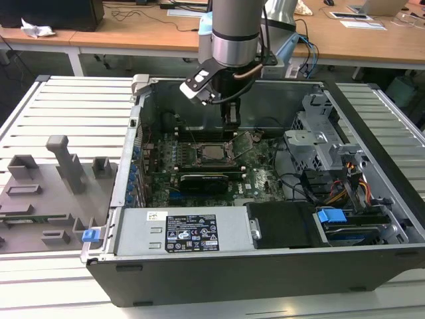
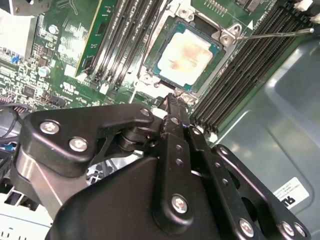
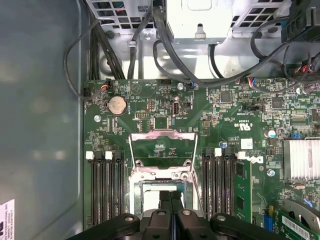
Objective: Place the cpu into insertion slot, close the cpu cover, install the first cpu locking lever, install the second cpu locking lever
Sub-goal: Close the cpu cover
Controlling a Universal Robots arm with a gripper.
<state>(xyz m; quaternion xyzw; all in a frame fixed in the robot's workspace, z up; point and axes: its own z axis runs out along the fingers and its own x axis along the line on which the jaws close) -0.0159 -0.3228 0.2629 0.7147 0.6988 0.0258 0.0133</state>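
The black end effector [image 2: 172, 102] hangs with its fingers pressed together, holding nothing. Just past its tip, the small square silvery cpu [image 2: 187, 55] lies in the square black insertion slot [image 2: 227, 37]. Beyond that, the thin silvery cpu cover [image 3: 162, 135] stands flipped open.

Inside the computer case [image 1: 265, 266], the cpu [image 2: 182, 55] lies in the insertion slot [image 2: 226, 37], between 2 banks of memory slots [image 2: 125, 45]. The cpu cover [image 3: 161, 135] stands swung up off it. The gripper [image 2: 171, 100] hangs just over the slot's edge.
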